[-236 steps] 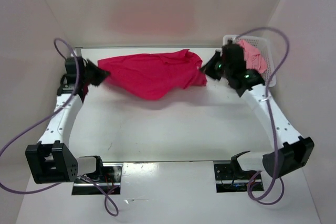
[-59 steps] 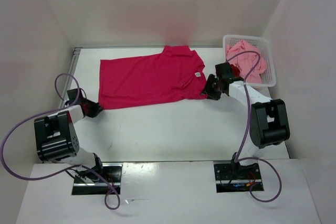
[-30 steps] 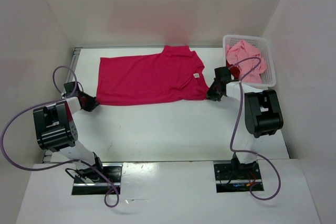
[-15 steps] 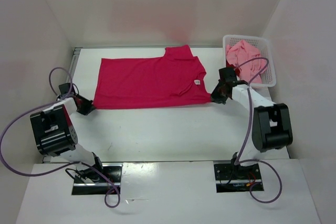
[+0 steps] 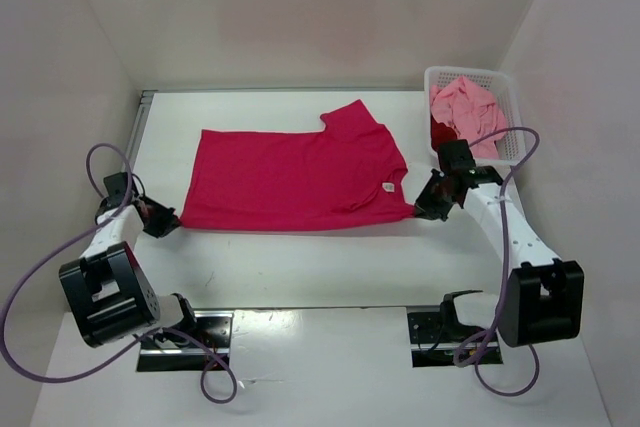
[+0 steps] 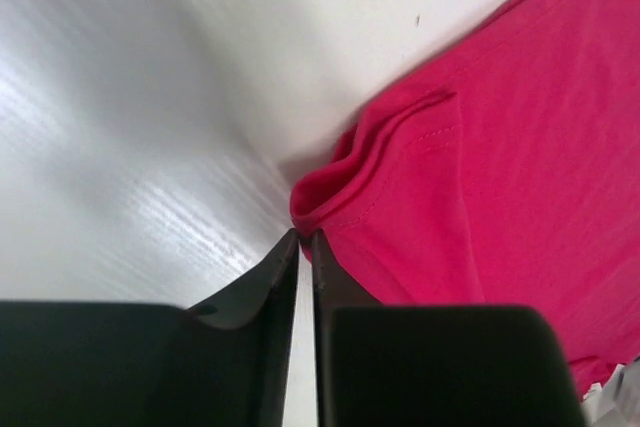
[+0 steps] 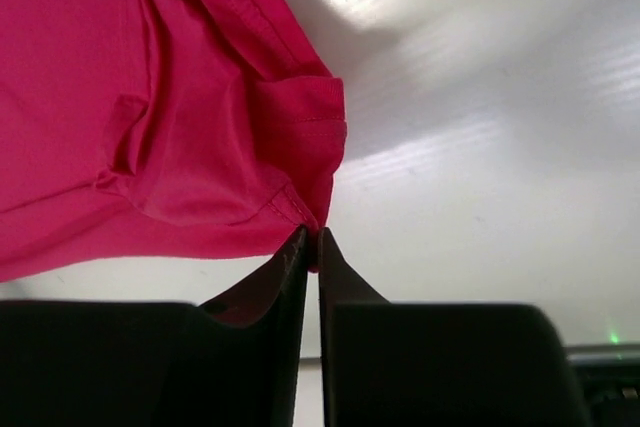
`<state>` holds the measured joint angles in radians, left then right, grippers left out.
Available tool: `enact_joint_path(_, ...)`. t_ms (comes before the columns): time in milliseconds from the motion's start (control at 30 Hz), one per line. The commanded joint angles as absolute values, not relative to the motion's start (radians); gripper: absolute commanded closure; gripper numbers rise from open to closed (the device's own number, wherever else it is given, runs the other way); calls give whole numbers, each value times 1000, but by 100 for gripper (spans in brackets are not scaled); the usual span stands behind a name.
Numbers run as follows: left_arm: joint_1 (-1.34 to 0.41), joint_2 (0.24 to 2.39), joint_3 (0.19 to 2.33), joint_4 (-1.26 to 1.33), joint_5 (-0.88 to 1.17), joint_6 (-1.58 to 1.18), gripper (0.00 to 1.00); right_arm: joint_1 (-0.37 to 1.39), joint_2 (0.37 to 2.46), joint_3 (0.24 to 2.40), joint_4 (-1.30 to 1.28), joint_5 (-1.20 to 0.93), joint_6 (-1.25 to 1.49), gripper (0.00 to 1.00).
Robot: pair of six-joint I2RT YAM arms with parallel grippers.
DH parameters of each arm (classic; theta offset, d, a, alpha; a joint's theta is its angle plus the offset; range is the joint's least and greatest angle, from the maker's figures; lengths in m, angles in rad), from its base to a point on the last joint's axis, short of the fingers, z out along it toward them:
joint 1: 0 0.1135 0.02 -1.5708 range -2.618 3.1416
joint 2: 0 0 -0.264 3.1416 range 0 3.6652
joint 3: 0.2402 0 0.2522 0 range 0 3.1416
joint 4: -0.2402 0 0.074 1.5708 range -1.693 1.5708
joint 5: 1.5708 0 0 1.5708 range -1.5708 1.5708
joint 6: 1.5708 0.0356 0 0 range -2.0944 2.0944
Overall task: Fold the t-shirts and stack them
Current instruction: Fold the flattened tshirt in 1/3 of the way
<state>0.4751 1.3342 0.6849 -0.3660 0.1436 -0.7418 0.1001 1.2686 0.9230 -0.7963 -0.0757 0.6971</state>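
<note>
white desk [image 5: 300,267], white back wall [image 5: 300,17]; magenta shirt [image 5: 290,177] flat mid-desk. left gripper [image 5: 170,220] & right gripper [image 5: 422,211] narrow at its near corners, both gripping.

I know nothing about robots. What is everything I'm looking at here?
Bright magenta-red cloth t-shirt: one, spread flat mid-table.
Light salmon pink cloth shirt: one, crumpled in the basket.
Dark crimson cloth shirt: one, in the basket, mostly hidden beneath the pink one.
White plastic mesh basket: one, far right corner.
White table: one, beneath everything.
Purple cables: two, one looping from each arm.
Robot arms: two, white and black; left fingers pinch the t-shirt's near-left corner, right fingers its near-right corner.
</note>
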Motion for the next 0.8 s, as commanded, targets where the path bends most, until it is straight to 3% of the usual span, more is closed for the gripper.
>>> enact_joint_path(0,483,1266,658,-428,163,-782,80,89,1194,928,-943,-69,672,86)
enact_joint_path(33,483,1266,658,-439,173,-791,76,89,1174,928,-960,-69,672,84)
enact_joint_path(67,483,1255,658,-448,173,-792,56,89,1164,928,-977,-69,663,80)
enact_joint_path(100,483,1244,667,-457,173,-792,43,89,1155,937,-992,-69,652,67)
enact_joint_path(167,483,1227,667,-469,164,-801,24,89,1121,948,-1011,-69,638,57)
enact_joint_path(200,483,1214,678,-469,164,-801,0,89,1121,960,-1026,-69,638,55)
enact_joint_path(333,483,1195,706,-445,164,-756,0,100,1121,960,-994,-92,618,54)
enact_joint_path(400,459,1181,706,-398,204,-746,0,118,1144,951,-954,-127,618,62)
enact_joint_path(433,440,1181,683,-355,236,-746,6,135,1158,951,-930,-144,618,72)
enact_joint_path(467,398,1155,674,-332,248,-746,33,152,1195,951,-876,-159,627,80)
enact_joint_path(567,272,1144,673,-279,243,-770,75,260,1282,951,-725,-173,669,98)
enact_joint_path(633,191,1144,692,-279,201,-770,85,317,1333,951,-640,-196,702,100)
enact_joint_path(733,37,1144,692,-266,135,-805,90,414,1429,942,-487,-209,723,98)
enact_joint_path(767,-123,1185,643,-188,123,-868,91,423,1501,931,-372,-219,723,75)
